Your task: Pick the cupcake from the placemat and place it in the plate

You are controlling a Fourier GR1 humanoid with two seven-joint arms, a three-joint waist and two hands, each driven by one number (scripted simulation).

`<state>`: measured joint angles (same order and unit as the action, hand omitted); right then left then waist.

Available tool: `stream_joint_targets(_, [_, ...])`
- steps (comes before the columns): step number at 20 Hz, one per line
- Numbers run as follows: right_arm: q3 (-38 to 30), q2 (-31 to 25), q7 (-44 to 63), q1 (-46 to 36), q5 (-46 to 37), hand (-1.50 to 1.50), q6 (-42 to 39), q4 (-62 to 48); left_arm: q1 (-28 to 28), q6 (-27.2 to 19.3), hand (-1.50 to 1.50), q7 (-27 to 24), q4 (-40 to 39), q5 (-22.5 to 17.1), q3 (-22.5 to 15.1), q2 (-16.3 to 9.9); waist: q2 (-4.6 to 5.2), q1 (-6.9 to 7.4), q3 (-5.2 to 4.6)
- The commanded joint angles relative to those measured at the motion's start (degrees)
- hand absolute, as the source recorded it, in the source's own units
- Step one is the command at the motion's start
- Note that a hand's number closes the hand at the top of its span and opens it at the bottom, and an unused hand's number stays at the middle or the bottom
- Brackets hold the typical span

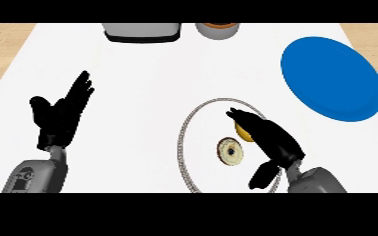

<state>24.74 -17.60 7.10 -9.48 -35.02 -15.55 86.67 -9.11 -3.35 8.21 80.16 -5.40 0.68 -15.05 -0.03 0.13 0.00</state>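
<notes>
Right hand (272,139), fingers relaxed, hovers over the placemat (186,130) beside the cupcake (230,152). Left hand (63,111) rests open. Blue plate (328,77) sits apart at the tabletop (170,75) right edge.

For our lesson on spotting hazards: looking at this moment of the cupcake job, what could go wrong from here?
1. The right hand hangs over the placemat with its fingers beside the cupcake, not round it; closing now could nudge or tip it rather than grasp it.
2. A yellow thing lies partly under that hand's fingers, so it might be caught or pushed instead.
3. The blue plate lies near the counter's right edge; an off-centre placement could land on its rim.
</notes>
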Motion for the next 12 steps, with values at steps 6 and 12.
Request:
stream_joint_targets(6, [-0.3, 6.7, 4.7, 0.1, -7.4, -1.5, -2.7, 0.8, -0.9, 1.2, 0.0, 3.1, 1.4, 1.9, 2.0, 1.5, -0.01, -0.16, 0.0])
stream_joint_targets(12, [-1.2, 11.0, -0.2, -4.3, -12.6, -1.5, 1.5, -12.8, 0.7, 1.3, 0.0, 1.4, 1.8, 3.7, 2.1, 2.6, 0.04, 0.08, 0.01])
